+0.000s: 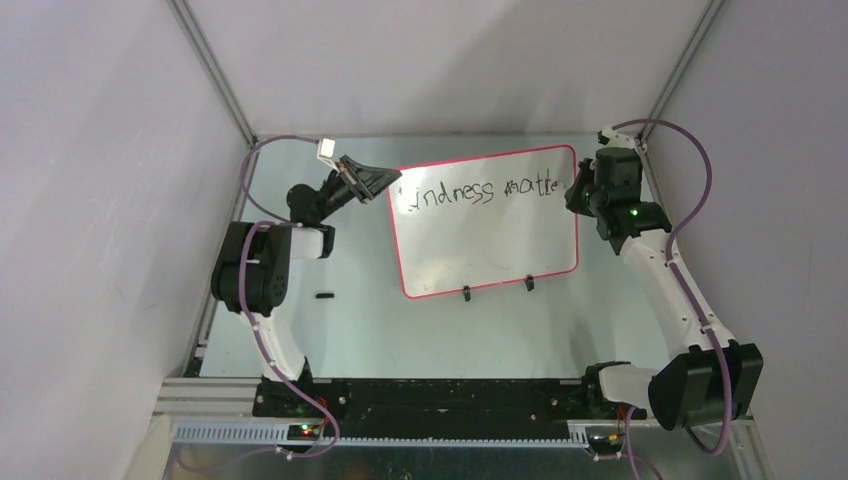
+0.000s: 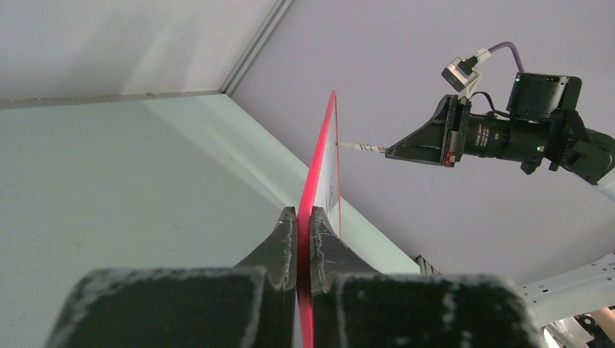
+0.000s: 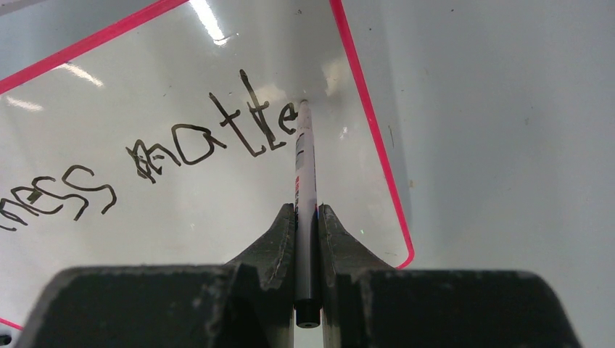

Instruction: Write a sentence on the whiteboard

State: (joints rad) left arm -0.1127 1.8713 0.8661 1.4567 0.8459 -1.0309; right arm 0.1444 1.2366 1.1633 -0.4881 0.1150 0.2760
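**A:** How many boards stand on the table (image 1: pixel 400 330)?

**B:** One. A single whiteboard (image 1: pixel 487 240), glossy white with a red-pink rim, stands toward the back of the table between the two arms. It rests on two small black clip feet (image 1: pixel 466 293) at its lower edge.

**A:** And the writing on it?

**B:** One line of the sentence (image 1: pixel 480 192) runs across the upper part of the board in black, uneven strokes. From above it reads "indness matte". The very start, beside the left rim, is hard to make out. The lower part of the board is blank.

**A:** What are the two grippers doing?

**B:** The left gripper (image 2: pixel 304 217) has its jaws pressed together on the board's left edge, with the pink rim pinched between its two fingers. The right gripper (image 3: pixel 306 214) is clamped on one marker (image 3: pixel 304 152), a white barrel pointing away from the wrist. The marker's tip touches the board just right of the last "e", near the right rim.

**A:** Anything else down there?

**B:** One small dark object (image 1: pixel 323 296) lies on the table left of the board, near the left arm. It is too small to identify.
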